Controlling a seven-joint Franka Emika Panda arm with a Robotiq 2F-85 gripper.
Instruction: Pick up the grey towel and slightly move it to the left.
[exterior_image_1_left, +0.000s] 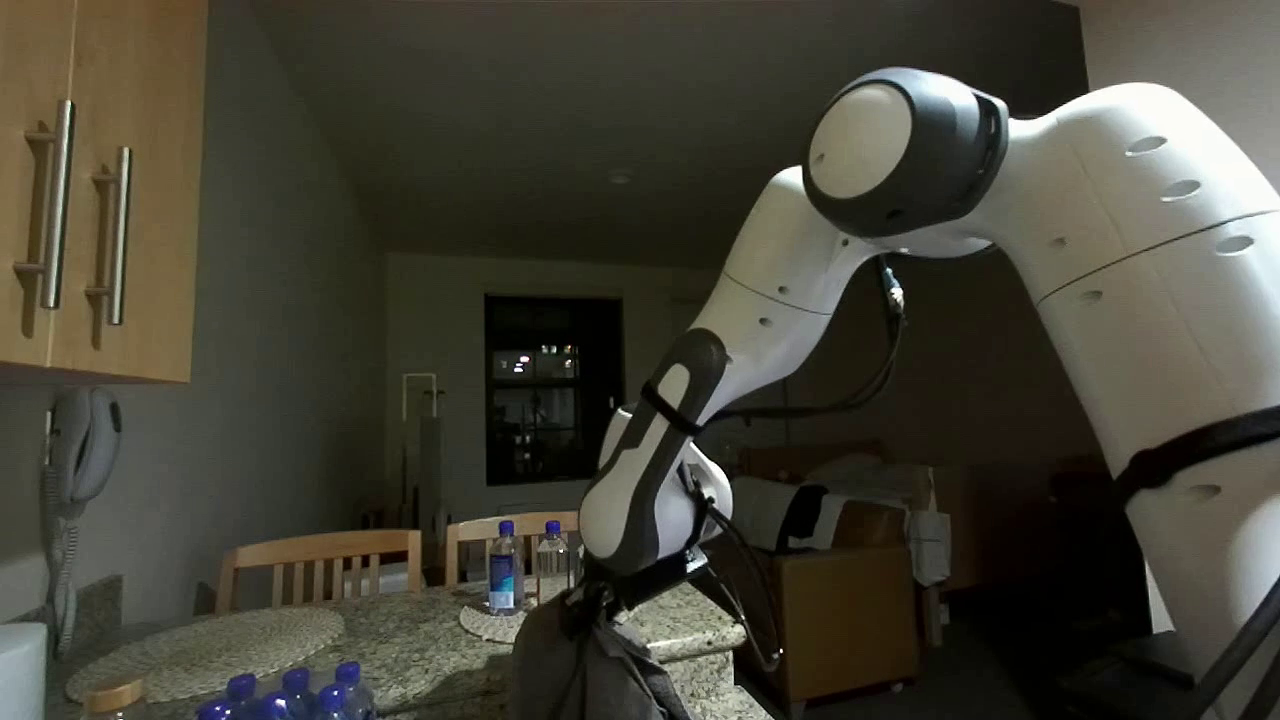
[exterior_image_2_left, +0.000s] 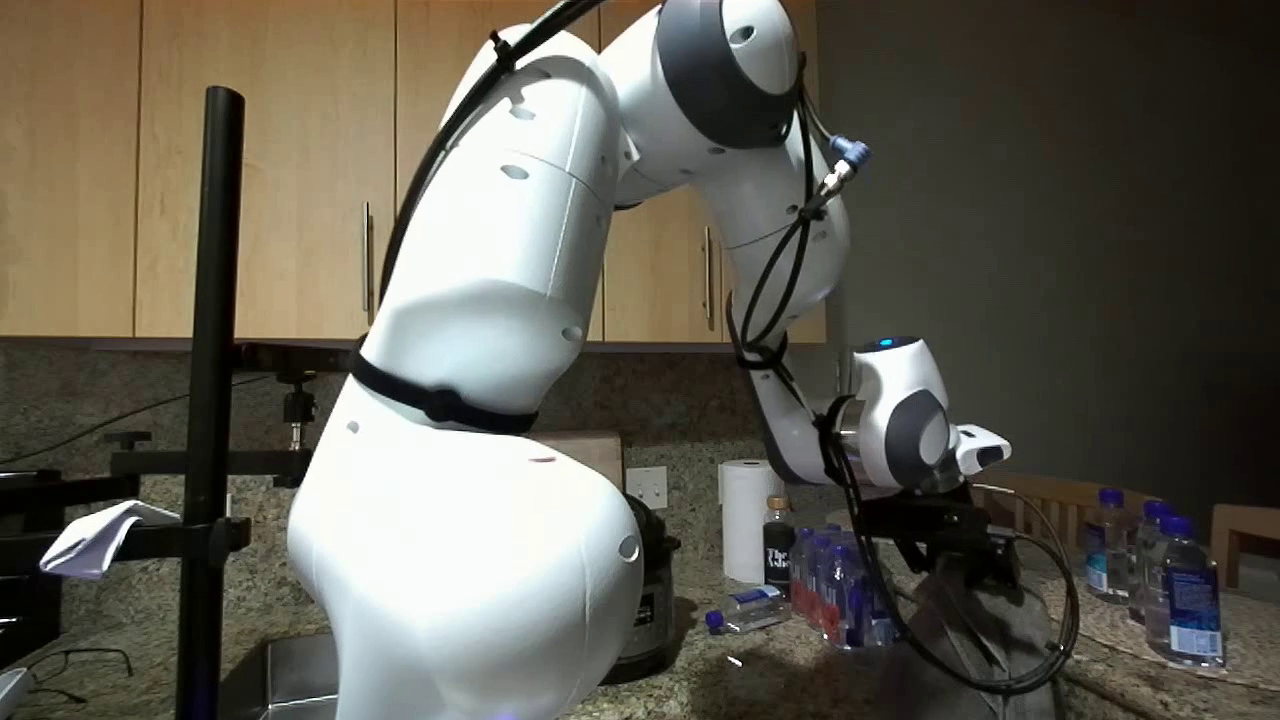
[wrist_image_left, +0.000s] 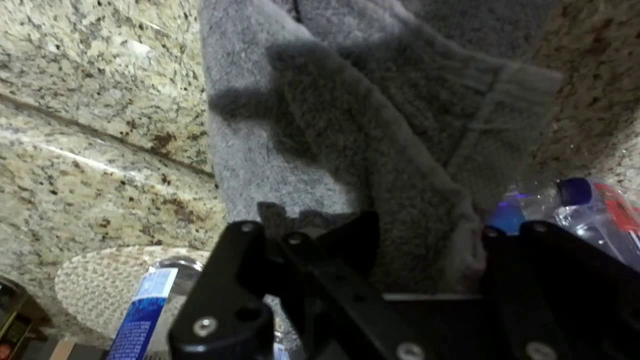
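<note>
Speckled stone counter spreads below the gripper, from which the grey towel hangs; its lower end is out of view. Fingers appear to pinch the bunched top, probably so that it can move left without catching the bottles nearby.

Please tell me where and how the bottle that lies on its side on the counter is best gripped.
Probably at mid-body, coming from above and closing across its width: the lying bottle is long and rests on the counter with its upper side exposed. I would keep off the end opposite its blue cap, since upright bottles appear close to it.
</note>
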